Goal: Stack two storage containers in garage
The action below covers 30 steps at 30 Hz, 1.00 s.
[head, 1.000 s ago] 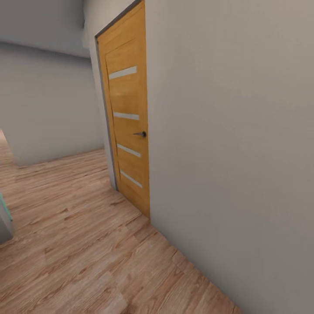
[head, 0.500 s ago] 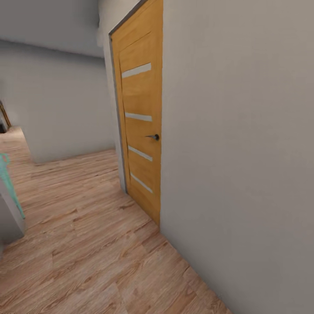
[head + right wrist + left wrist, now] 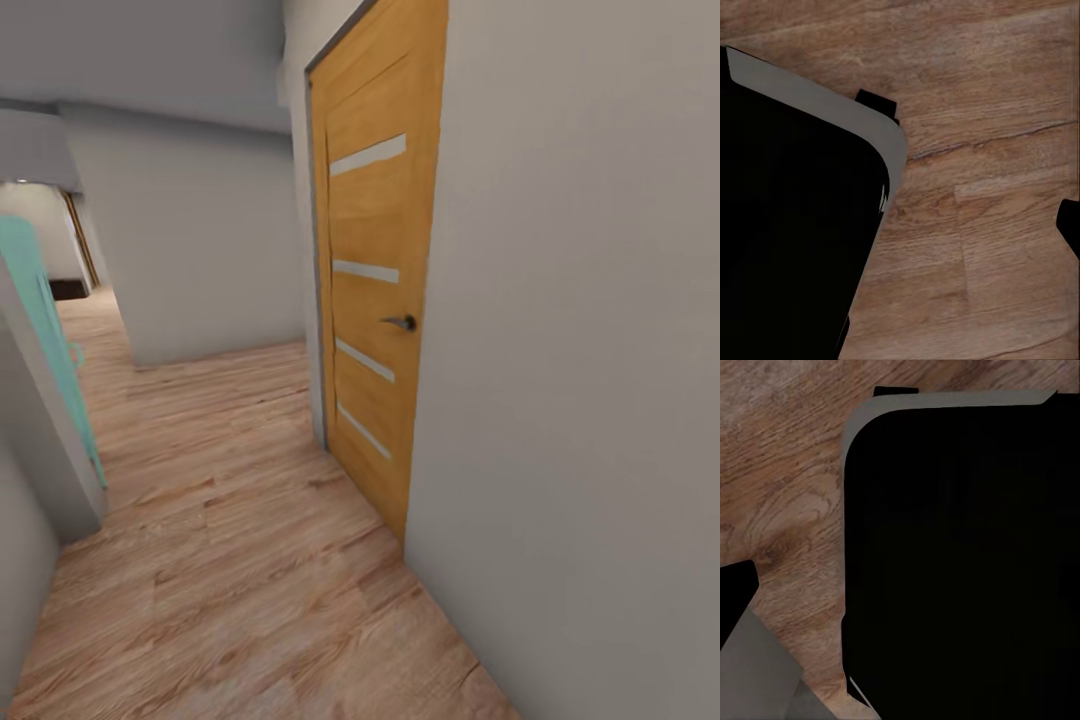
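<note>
A corridor is presented in the head view. A closed orange wooden door [image 3: 372,300] with four pale horizontal insets and a dark lever handle [image 3: 401,322] is set in the grey wall [image 3: 580,350] at the right. Light wood plank flooring [image 3: 230,540] runs from the foreground toward a far opening at the left, where a further pale room is partly seen. A teal panel [image 3: 45,320] is seen edge-on at the left, standing against a grey wall corner.

The two storage containers are located in none of the three views; their position cannot be stated. The dark concrete floor of the garage is likewise not presented.

In the left wrist view, a large black rounded body with a grey rim [image 3: 960,555] is seen above wood planking [image 3: 780,510]. In the right wrist view, a similar black body with a grey edge [image 3: 795,225] is seen over the same kind of planking [image 3: 982,187]; a small dark shape is cut by the frame edge.

The jaws of neither arm are identifiable; their opening and any load cannot be told.
</note>
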{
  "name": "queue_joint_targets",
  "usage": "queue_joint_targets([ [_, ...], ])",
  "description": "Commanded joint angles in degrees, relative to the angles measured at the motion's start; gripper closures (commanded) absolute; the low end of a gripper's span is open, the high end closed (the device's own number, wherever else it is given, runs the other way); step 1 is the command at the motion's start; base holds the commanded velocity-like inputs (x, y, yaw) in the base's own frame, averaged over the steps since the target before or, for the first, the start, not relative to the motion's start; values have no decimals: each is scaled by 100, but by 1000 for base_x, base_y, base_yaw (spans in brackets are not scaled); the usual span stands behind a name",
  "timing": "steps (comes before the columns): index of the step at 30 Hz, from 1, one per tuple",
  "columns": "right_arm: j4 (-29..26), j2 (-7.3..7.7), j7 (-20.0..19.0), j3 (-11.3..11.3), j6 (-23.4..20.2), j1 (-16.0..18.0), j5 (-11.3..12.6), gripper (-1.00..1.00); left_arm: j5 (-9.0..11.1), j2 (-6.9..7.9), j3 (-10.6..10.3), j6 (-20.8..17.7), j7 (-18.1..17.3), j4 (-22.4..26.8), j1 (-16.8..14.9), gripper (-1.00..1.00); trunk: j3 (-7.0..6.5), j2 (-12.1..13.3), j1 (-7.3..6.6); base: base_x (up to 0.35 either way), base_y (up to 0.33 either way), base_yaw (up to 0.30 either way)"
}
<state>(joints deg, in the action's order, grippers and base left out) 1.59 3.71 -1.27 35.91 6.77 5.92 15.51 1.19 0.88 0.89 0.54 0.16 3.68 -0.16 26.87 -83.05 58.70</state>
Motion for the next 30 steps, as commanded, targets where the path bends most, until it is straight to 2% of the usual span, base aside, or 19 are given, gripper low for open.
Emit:
queue_joint_targets([
  [1, 17, -2, -13, 48, 35, 6, 58, -100, 12, 0, 7, 4, 2, 1, -2, -100, 5, -2, 3, 321, 0, 270],
  [30, 17, -2, -13, 48, 36, 6, 58, -100, 14, -1, 7, 3, 2, 1, -2, -100, 5, -2, 3, 321, 0, 270],
])
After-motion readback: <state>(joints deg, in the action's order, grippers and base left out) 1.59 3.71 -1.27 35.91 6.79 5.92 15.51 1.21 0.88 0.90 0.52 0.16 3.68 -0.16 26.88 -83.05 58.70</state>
